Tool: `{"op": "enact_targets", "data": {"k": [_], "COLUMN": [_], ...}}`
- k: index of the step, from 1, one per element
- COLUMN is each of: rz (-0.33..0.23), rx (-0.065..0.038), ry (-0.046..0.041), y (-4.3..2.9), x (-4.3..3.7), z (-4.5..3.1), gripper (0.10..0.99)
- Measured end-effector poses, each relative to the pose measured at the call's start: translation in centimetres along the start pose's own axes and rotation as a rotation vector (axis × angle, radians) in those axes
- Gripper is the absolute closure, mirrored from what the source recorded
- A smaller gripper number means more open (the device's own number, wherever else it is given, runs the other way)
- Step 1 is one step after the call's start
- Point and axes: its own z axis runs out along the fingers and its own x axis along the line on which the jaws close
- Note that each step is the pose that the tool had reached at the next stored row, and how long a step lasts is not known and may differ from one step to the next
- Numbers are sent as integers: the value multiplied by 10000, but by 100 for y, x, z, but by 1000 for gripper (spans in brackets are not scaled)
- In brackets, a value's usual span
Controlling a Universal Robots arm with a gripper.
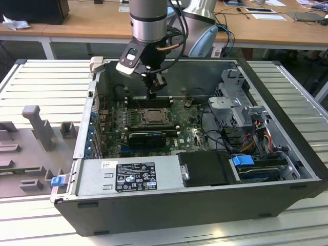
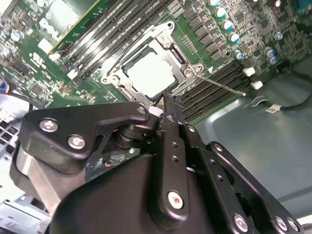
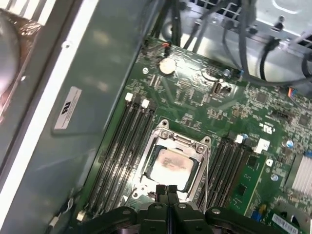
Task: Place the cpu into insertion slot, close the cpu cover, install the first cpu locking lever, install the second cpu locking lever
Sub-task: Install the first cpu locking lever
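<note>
One open computer case (image 1: 169,205) fills the exterior view; its green board (image 1: 192,136) holds the socket (image 1: 154,117) at centre frame. Cover (image 3: 179,141) lies down around the chip (image 3: 170,163). Gripper (image 3: 168,187), closed and empty, hovers at the socket's edge. In this inspector's judgement, its tips should bear squarely on the loose lever (image 2: 222,84).

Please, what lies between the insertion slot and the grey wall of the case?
In the first wrist view, long black memory slots lie between the insertion slot and the case wall.
</note>
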Motion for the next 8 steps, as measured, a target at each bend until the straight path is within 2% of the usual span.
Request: {"op": "enact_targets", "data": {"k": [3, 6, 8], "rz": [-437, -1172, -1873], "rx": [6, 16, 25], "ry": [29, 78, 125], "y": [0, 0, 0], "x": [0, 0, 0], "z": [0, 0, 0], "gripper": [980, 980, 980]}}
